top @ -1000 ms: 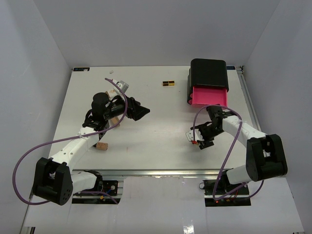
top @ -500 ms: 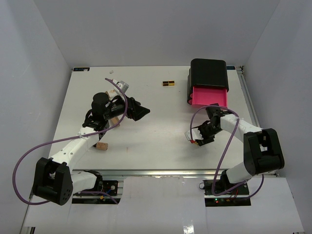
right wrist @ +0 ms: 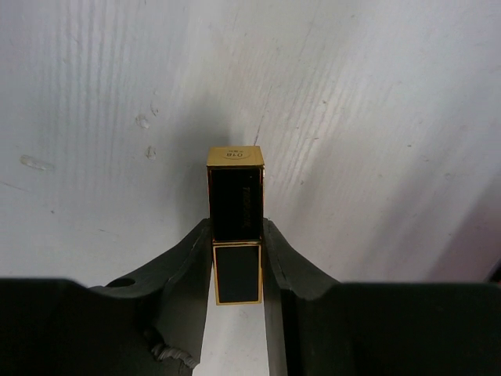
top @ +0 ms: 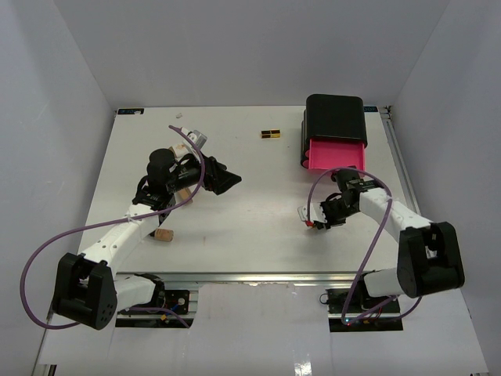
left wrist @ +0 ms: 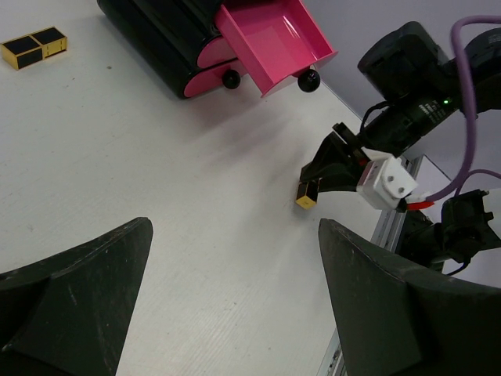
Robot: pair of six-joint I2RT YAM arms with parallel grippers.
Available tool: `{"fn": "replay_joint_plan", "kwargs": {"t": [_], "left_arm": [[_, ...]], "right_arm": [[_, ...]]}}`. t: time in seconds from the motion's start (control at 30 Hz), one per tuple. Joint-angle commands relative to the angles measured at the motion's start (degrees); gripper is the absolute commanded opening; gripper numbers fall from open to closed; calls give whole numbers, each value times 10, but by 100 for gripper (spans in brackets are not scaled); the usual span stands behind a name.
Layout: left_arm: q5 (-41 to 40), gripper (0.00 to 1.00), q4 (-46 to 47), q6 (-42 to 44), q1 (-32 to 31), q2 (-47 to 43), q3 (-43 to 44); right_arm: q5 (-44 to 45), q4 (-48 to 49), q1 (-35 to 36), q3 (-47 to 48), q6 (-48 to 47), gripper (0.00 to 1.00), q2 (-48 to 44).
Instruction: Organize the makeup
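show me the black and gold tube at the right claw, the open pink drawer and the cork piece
black-and-gold tube [right wrist: 237, 205], right wrist view, on its dark upper face
pink drawer [left wrist: 272, 37], left wrist view, on its bare inner floor
cork cylinder [top: 163, 233], top view, on its side

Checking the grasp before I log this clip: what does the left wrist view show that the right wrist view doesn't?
Only the left wrist view shows the black box with its open pink drawer, and a second black-and-gold tube lying apart on the table. Only the right wrist view shows the fingers pressed against both sides of the gripped tube, and small print on its gold end. Both show the right hand on that tube.
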Motion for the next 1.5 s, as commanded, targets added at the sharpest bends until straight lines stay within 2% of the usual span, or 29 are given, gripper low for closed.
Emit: {"fn": "replay_joint_plan", "kwargs": {"t": [0.0, 0.03, 0.13, 0.23, 0.3, 0.37, 0.53, 0.8, 1.13, 1.27, 1.47], "left_arm": [[13, 98, 13, 0, -2, -7, 17], [13, 98, 13, -1, -1, -6, 17], [15, 98, 13, -1, -1, -6, 17], [16, 98, 13, -1, -2, -6, 17], [15, 98, 13, -1, -2, -4, 17], [16, 98, 13, 0, -2, -1, 16], [18, 98, 11, 0, -2, 5, 18], [18, 98, 11, 1, -2, 7, 18], [24, 98, 12, -4, -2, 7, 19], [20, 98, 13, -5, -2, 8, 19], [20, 98, 12, -7, -2, 12, 19]], "right_arm": [[-120, -50, 3, 11, 85, 26, -96], [-141, -55, 4, 17, 107, 25, -113], [-191, -70, 5, 70, 211, 12, -154], [-202, -75, 5, 112, 271, 9, -181], [-185, -57, 6, 131, 311, 9, -187], [-134, -9, 5, 156, 372, 9, -186], [-12, 100, -1, 196, 449, 10, -166], [127, 189, -30, 216, 493, 12, -91], [187, 248, -74, 195, 511, 17, -36], [198, 247, -77, 197, 529, 22, -19], [199, 247, -78, 184, 538, 37, -10]]}}
